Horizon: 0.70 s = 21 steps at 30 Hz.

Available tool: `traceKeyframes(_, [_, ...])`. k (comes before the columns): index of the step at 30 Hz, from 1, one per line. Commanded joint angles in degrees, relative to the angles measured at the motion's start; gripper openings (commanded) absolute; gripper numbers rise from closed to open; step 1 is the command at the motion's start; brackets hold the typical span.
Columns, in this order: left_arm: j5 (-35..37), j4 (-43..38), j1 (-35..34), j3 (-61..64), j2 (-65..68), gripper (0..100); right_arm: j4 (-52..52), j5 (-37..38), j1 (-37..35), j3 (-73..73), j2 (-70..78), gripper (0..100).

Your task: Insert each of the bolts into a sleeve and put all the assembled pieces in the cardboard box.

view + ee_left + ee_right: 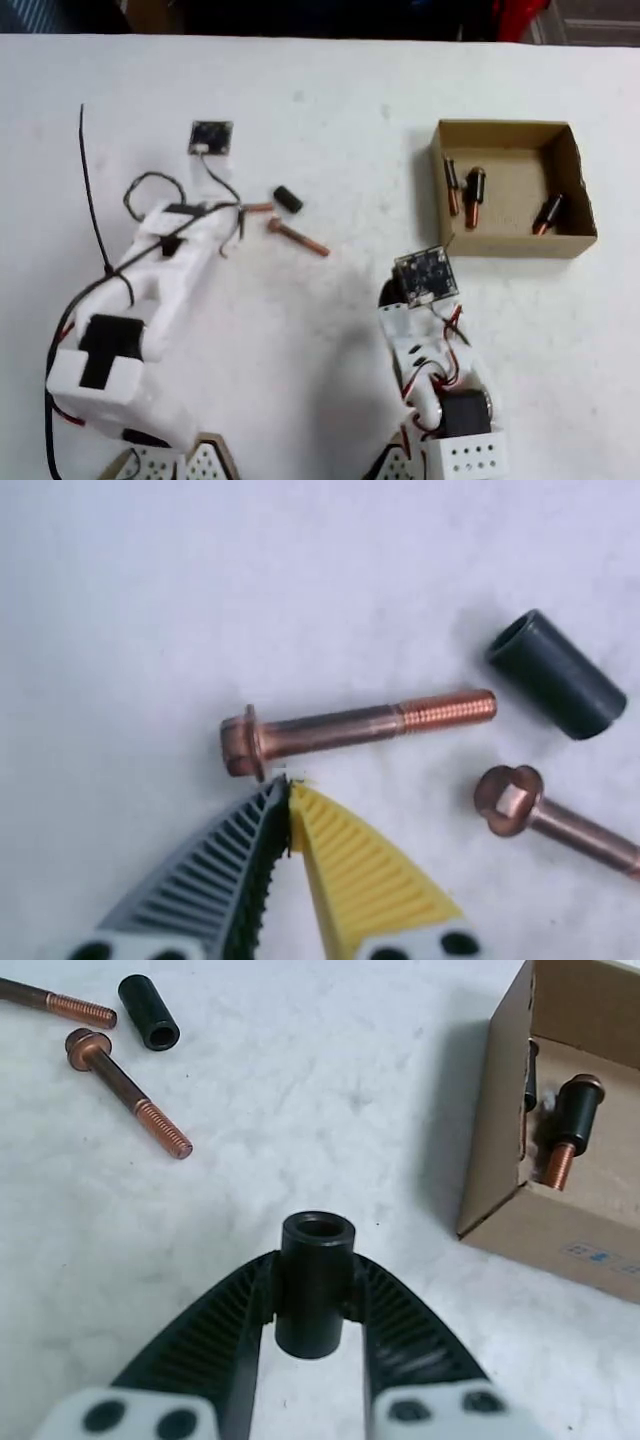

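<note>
White table (330, 100) runs broad between the cardboard box (520, 244) — three assembled pieces (473, 195) inside — and the loose parts. The right gripper (315, 1272) clamps a sleeve (317, 1300) upright. The left gripper (288, 788), fingers pressed together, tips beside a bolt (350, 725) — second bolt (560, 820) and spare sleeve (558, 675) near.

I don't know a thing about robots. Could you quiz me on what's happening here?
1. True or false: the right gripper holds a bolt.
2. How many pieces lie in the cardboard box?
3. The left gripper is: A) shut, its tips beside a bolt head; B) open around a sleeve; C) lifting a bolt.

Key: 1. False, it holds a black sleeve upright. 2. Three. 3. A.
</note>
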Motion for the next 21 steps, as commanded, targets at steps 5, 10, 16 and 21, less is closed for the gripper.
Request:
traceKeyframes(5, [-0.7,-6.68,-0.57,-0.88,-0.48,2,-1.54,-0.18,0.66,-0.35,-0.57,2.0])
traceKeyframes(10, [-0.7,-7.65,-0.48,-0.88,-0.48,2,-1.54,-0.18,0.66,-0.35,-0.57,2.0])
traceKeyframes(16, [-0.26,-7.47,-0.13,-0.88,-0.84,2,-1.54,-0.18,0.66,-0.35,-0.57,2.0])
traceKeyframes(21, [5.45,-7.03,-0.13,-2.46,-0.57,2,-1.54,-0.18,0.66,-0.35,-0.57,2.0])
